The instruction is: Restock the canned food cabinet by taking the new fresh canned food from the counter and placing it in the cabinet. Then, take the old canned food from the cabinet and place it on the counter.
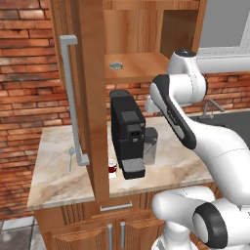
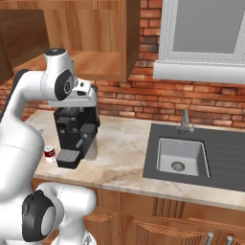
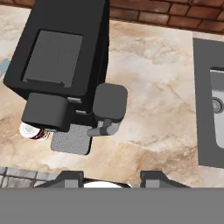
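The new fresh canned food [image 1: 112, 167], a small red can with a white top, stands on the counter [image 1: 58, 171] at the front left of the coffee machine. The hand view has it [image 3: 34, 131] half tucked under the machine's spout, and the right base view shows it [image 2: 49, 152] left of the drip tray. The old canned food [image 1: 115, 65], a flat grey tin, lies on the shelf of the cabinet [image 1: 141, 68], whose door [image 1: 90, 97] stands open. My gripper [image 3: 114, 177] hovers above the counter, right of the machine, open with nothing between its fingers.
A black coffee machine [image 1: 127, 132] stands mid-counter under the cabinet. The open door's long grey handle [image 1: 71, 97] hangs over the counter's left part. A sink [image 2: 182, 155] with a faucet [image 2: 184, 122] lies to the right. A small pale utensil [image 1: 71, 154] rests at the left.
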